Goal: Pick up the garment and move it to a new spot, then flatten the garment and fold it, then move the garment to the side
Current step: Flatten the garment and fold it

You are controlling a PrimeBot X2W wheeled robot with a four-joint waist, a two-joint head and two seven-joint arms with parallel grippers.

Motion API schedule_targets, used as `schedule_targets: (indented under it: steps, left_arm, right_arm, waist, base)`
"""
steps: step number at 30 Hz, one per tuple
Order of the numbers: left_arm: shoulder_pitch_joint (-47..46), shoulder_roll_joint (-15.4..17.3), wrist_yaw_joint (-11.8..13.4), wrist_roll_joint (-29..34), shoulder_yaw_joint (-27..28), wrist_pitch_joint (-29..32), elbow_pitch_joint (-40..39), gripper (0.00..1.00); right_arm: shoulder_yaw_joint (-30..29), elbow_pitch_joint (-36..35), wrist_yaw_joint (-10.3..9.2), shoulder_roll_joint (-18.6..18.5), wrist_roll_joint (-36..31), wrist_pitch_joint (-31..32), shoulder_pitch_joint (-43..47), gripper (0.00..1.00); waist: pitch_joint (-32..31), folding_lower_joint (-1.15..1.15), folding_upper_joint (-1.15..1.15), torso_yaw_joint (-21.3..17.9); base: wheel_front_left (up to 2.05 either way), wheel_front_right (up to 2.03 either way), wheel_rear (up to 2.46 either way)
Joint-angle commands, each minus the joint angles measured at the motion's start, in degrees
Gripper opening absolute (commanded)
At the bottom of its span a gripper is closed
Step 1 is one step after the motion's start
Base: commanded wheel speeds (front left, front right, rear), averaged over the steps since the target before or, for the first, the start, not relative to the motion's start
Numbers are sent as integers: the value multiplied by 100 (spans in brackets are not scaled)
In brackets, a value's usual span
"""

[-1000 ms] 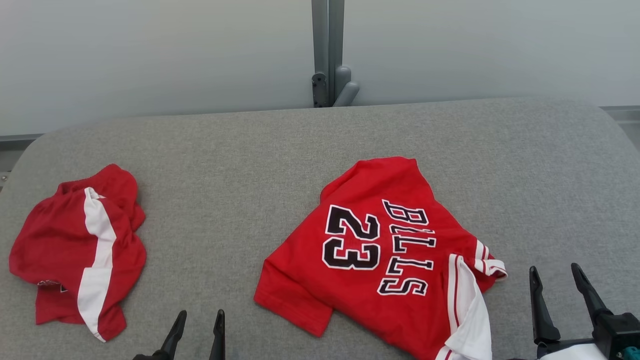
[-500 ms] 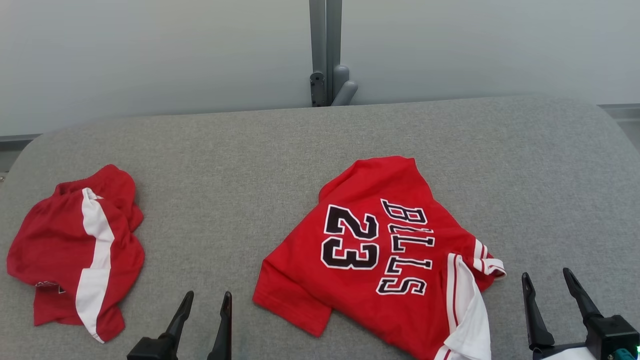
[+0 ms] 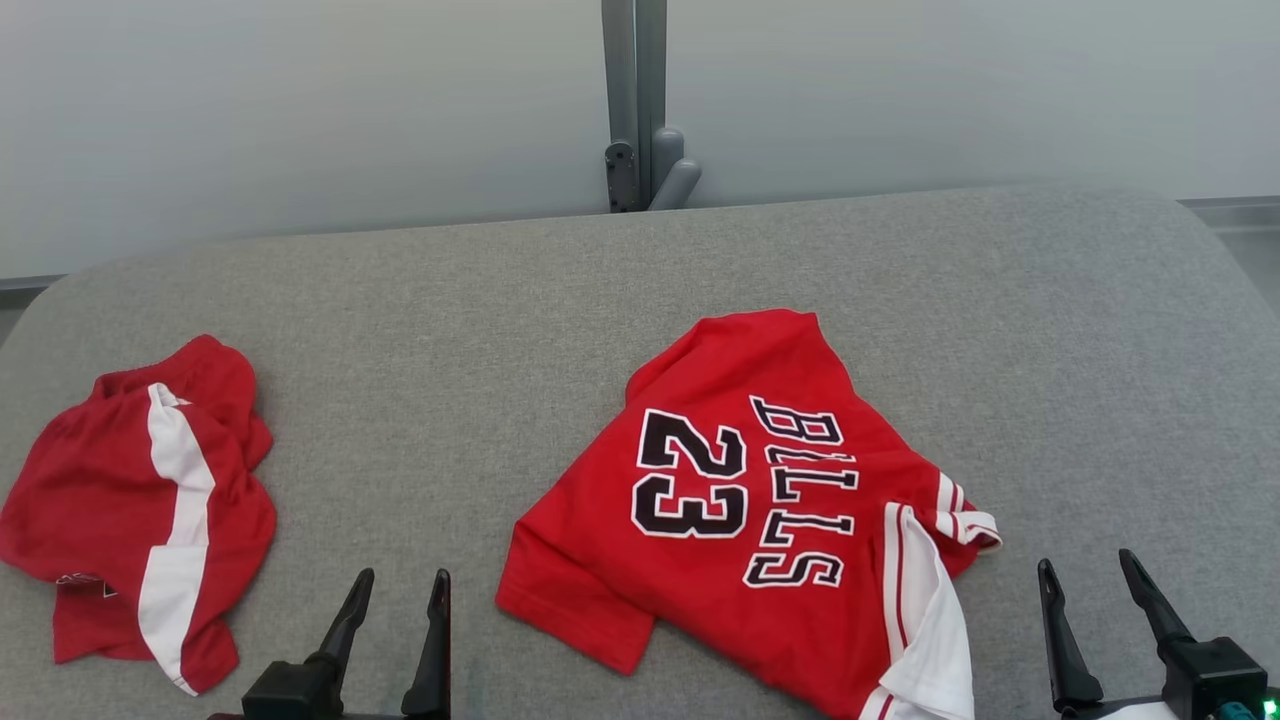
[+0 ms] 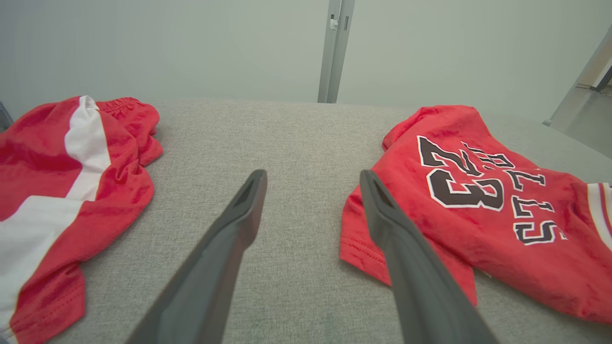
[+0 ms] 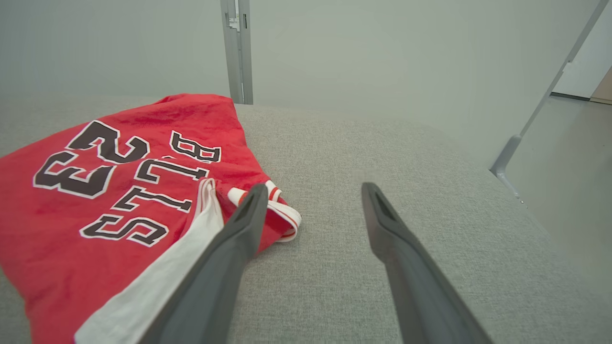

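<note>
A red jersey (image 3: 740, 500) with "23" and black lettering lies crumpled right of the centre of the grey padded table (image 3: 480, 330), one white-trimmed sleeve (image 3: 925, 640) folded over at its near right. Red shorts (image 3: 130, 520) with a white stripe lie bunched at the far left. My left gripper (image 3: 402, 578) stands open over bare table between the two garments, just left of the jersey's near corner (image 4: 363, 248). My right gripper (image 3: 1086, 562) stands open just right of the jersey's striped sleeve edge (image 5: 282, 215). Neither gripper holds anything; in the left wrist view the left gripper (image 4: 311, 176) is empty, as is the right gripper (image 5: 314, 187) in its own.
A pale wall with a grey post (image 3: 630, 100) stands behind the table. The table's rounded right edge (image 5: 516, 215) drops to the floor, where a slanted metal leg (image 5: 507, 162) stands. Bare grey surface lies beyond and to the right of the jersey.
The whole head view has shifted a little left, so the camera has turned. My left gripper has come further up into the picture; my right gripper has drawn back slightly. Both garments lie as before.
</note>
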Motion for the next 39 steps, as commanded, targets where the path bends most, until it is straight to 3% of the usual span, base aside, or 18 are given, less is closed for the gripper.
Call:
schedule_targets:
  steps: [1,5,8,14,22,39]
  left_arm:
    - [-48,-26,-43,58,39,2,12,100]
    - [-24,-46,43,151,27,16,275,100]
    - [-124,-76,103,169,-142,227,378,100]
    - [-180,-104,91,188,-666,973,286,100]
    - [-547,-131,102,183,-1343,1656,461,100]
    - [-890,-140,365,-168,-1720,1486,1160,100]
  right_arm:
    - [16,38,0,3,6,-20,57,100]
    - [105,33,-1,23,-15,-19,-26,100]
    - [494,22,0,32,-70,-20,-25,100]
    - [1477,322,-1,-335,-136,-18,75,100]
    - [2184,817,-4,-702,-74,212,-488,100]
    - [2783,-115,-4,-1486,-168,813,-214,100]
  waist:
    - [7,0,69,-13]
    - [71,0,69,-52]
    - [200,0,69,-96]
    - [429,0,69,-140]
    - [739,0,69,-176]
    - [753,0,69,-330]
  base:
    - [0,0,0]
    - [0,0,0]
    - [0,0,0]
    - [0,0,0]
    - [0,0,0]
    - [0,0,0]
